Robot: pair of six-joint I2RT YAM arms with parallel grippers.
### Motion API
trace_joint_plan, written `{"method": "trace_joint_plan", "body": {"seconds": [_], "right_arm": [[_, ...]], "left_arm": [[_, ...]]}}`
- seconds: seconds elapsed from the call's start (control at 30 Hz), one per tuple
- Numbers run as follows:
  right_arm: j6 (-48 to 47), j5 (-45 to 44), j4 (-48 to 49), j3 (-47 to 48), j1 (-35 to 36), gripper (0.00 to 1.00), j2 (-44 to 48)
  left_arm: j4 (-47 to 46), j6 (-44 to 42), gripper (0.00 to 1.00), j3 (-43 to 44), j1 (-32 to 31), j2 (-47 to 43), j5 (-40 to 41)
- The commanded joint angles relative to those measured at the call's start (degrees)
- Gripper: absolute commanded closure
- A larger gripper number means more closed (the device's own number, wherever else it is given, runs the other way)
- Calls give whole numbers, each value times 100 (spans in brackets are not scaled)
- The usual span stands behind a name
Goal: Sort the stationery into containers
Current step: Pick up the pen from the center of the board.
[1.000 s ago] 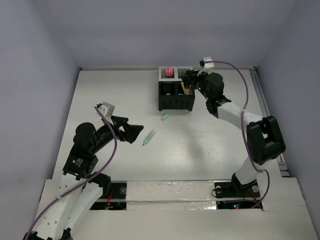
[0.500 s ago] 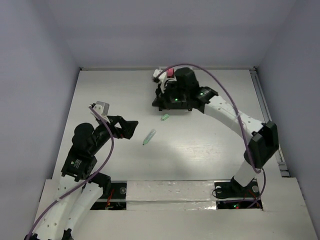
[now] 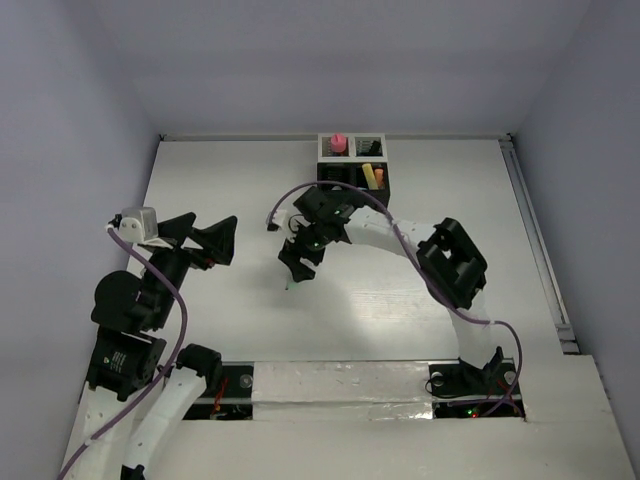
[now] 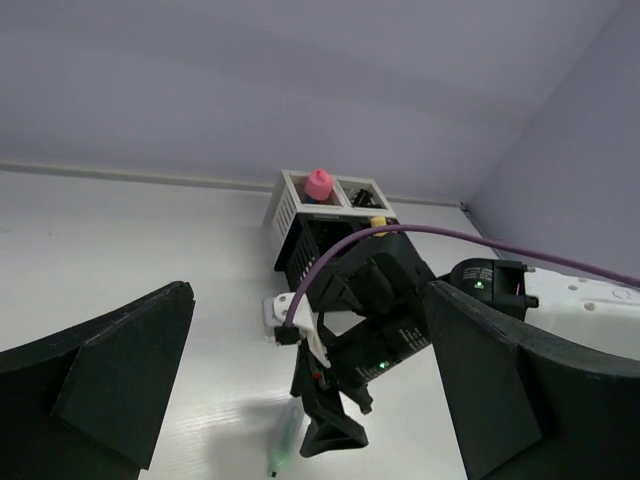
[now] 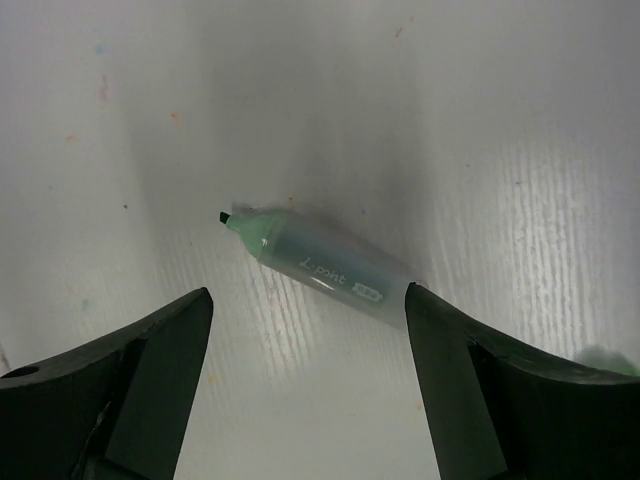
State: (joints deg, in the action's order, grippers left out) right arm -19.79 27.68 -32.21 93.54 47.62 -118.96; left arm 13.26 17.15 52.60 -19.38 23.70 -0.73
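Note:
An uncapped green marker (image 5: 325, 265) lies flat on the white table. My right gripper (image 5: 308, 300) is open and hangs just above it, one finger on each side, not touching. From above, the right gripper (image 3: 300, 262) hides most of the marker, and only its tip (image 3: 289, 284) shows. The marker also shows in the left wrist view (image 4: 285, 435). The mesh organizer (image 3: 352, 190) stands at the back, with a pink tube (image 3: 338, 143) and yellow and orange pens (image 3: 372, 176) inside. My left gripper (image 3: 207, 240) is open and empty, raised at the left.
A green smudge that may be a cap (image 5: 603, 360) lies at the edge of the right wrist view. The right arm (image 3: 400, 235) stretches across the middle of the table. Grey walls close in the table on three sides.
My right gripper swung from the organizer down and left to just over the green marker. My left arm drew back to the left and rose, away from the marker.

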Motion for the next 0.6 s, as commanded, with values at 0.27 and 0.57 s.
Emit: {"method": "trace_joint_plan", "body": {"seconds": [0.27,0.57], "right_arm": [[-526,-1256,92,191,406,10,-259],[-535,-1801,-146,358,582,10,-752]], "left_arm": [[46,-124,1,49,22,29,100],[-16,-106,1,-92,22,3,-129]]}}
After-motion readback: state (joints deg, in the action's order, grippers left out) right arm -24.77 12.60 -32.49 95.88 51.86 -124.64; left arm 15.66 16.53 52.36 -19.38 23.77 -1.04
